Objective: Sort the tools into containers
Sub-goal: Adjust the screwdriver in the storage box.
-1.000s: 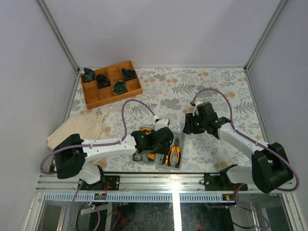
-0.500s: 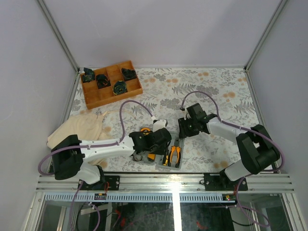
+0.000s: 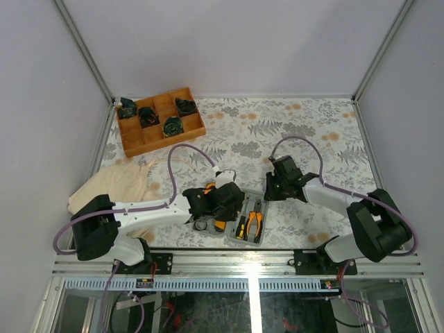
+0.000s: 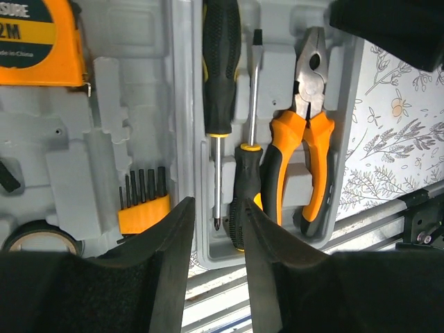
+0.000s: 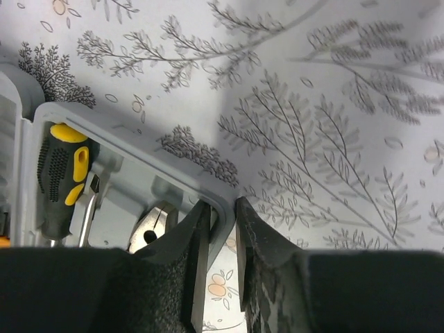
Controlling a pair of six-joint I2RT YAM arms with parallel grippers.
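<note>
The grey case (image 3: 232,234) lies open near the table's front edge. In the left wrist view its halves (image 4: 132,104) hold an orange tape measure (image 4: 38,41), two black-and-yellow screwdrivers (image 4: 220,69), orange-handled pliers (image 4: 305,139), a yellow bit holder (image 4: 142,208) and a black ring (image 4: 38,239). My left gripper (image 4: 216,202) hovers over the case, open, with nothing between its fingers. My right gripper (image 5: 222,205) is shut on the corner of the case rim (image 5: 139,142), one finger inside and one outside, beside the pliers' nose (image 5: 152,229).
A brown wooden divided tray (image 3: 161,121) with black parts stands at the back left. A beige cloth bag (image 3: 114,187) lies left of the case. The metal front rail (image 3: 243,260) runs just below the case. Enclosure walls rise on both sides.
My right gripper has moved down to the case's far right corner, and its jaws have narrowed onto the rim. The left gripper has shifted slightly and keeps the same gap.
</note>
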